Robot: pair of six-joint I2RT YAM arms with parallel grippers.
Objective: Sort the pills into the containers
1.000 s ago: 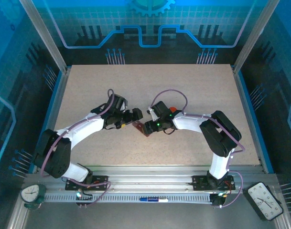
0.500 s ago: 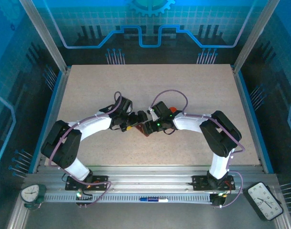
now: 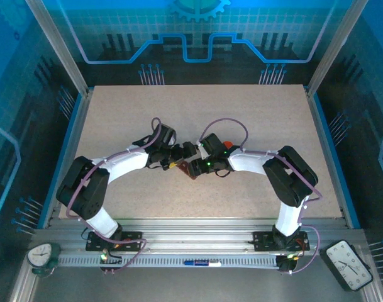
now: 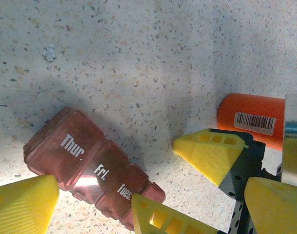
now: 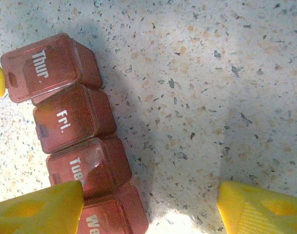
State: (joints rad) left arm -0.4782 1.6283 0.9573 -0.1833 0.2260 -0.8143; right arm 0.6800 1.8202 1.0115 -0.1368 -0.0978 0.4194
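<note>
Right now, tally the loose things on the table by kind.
pill strip, red-brown: 1
bottle, orange: 1
total: 2

count, this moment:
dark reddish-brown translucent plastic strip of pill containers [image 5: 70, 126]: 1, with 4 lidded square compartments seen (thur, fri, tues, we-).
orange cylindrical bottle with barcode label [image 4: 250, 117]: 1.
grippers: 2, left gripper [image 4: 94, 207] and right gripper [image 5: 150, 209].
clocks: 2, green-cased round clock [image 3: 43, 255] and black-cased clock [image 3: 348, 263].
speckled surface [image 3: 241, 113]: 1.
</note>
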